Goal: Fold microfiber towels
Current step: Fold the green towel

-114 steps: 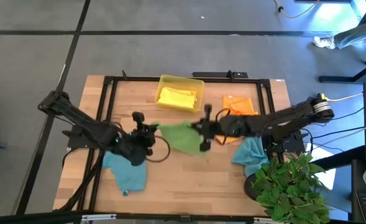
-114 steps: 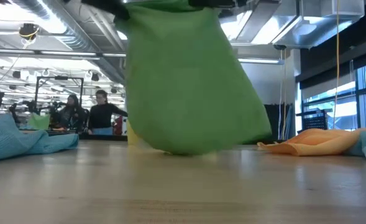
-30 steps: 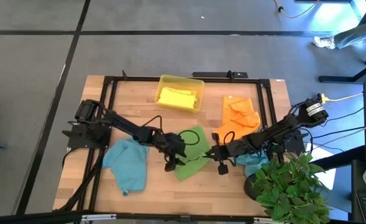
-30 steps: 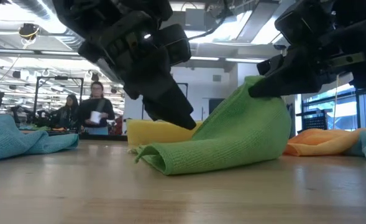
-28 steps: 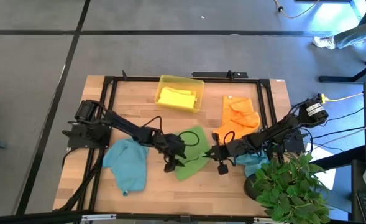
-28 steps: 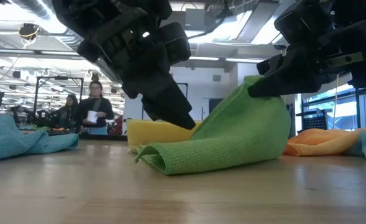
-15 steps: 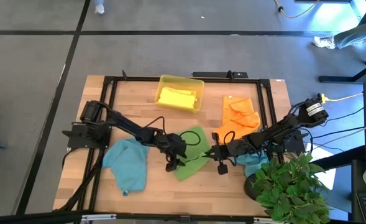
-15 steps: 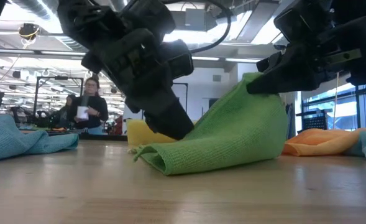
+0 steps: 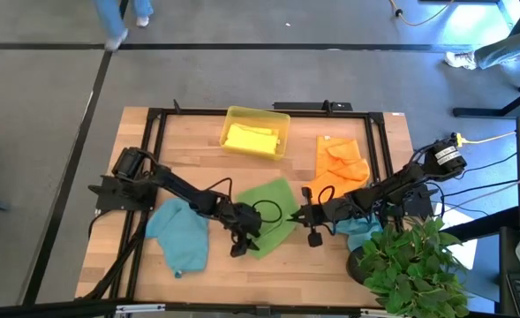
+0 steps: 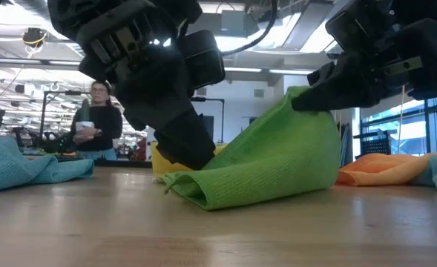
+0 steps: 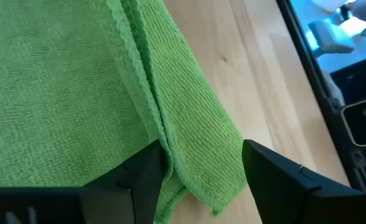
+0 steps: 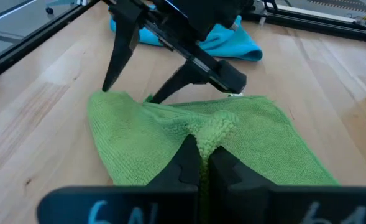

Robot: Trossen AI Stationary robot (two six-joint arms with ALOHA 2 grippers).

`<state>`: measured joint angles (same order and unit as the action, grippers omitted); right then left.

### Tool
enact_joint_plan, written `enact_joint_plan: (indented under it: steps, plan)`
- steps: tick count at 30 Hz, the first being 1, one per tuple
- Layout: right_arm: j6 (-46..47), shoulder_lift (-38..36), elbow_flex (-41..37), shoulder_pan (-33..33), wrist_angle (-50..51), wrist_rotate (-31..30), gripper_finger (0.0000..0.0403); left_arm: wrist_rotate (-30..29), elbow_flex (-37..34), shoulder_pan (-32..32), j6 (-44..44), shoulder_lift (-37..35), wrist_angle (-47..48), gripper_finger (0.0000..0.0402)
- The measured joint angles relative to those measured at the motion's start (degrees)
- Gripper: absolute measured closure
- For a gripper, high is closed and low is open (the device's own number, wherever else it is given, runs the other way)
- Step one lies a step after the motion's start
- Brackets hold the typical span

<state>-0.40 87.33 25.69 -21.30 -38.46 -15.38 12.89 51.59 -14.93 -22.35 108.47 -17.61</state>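
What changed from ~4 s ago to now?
The green towel, then hanging lifted between both grippers, now lies on the table, half folded. The left gripper has let go, opened and moved to the towel's near edge. The right gripper still pinches its corner, raised. Other towels and the yellow tray stayed put.

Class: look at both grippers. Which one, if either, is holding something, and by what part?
The right gripper is shut on the green towel, pinching a bunched edge. The left gripper stands open over the towel's other edge, holding nothing.

left hand point(image 9: 244, 245) spread, right hand point(image 9: 305, 216) pinched closed
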Motion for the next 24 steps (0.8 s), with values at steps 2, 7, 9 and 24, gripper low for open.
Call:
enact_joint_plan:
  steps: [2,7,9,24]
  plan:
    - [0.13,0.0,0.0,0.0,-0.4,-0.02,0.0402,-1.41,0.0,-0.37,-0.09,0.0,0.0,0.0195]
    - [0.13,0.0,0.02,0.02,-0.81,-0.09,0.0402,-3.35,0.0,-0.49,-2.42,0.0,0.28,0.0195]
    - [0.15,0.0,0.02,0.0,-0.79,-0.09,0.0402,-3.39,0.0,-0.49,-2.78,0.0,0.35,0.0195]
    - [0.15,0.0,0.02,0.02,-0.79,-0.81,0.0402,-5.09,0.2,-0.45,-5.74,2.78,-0.26,0.0259]
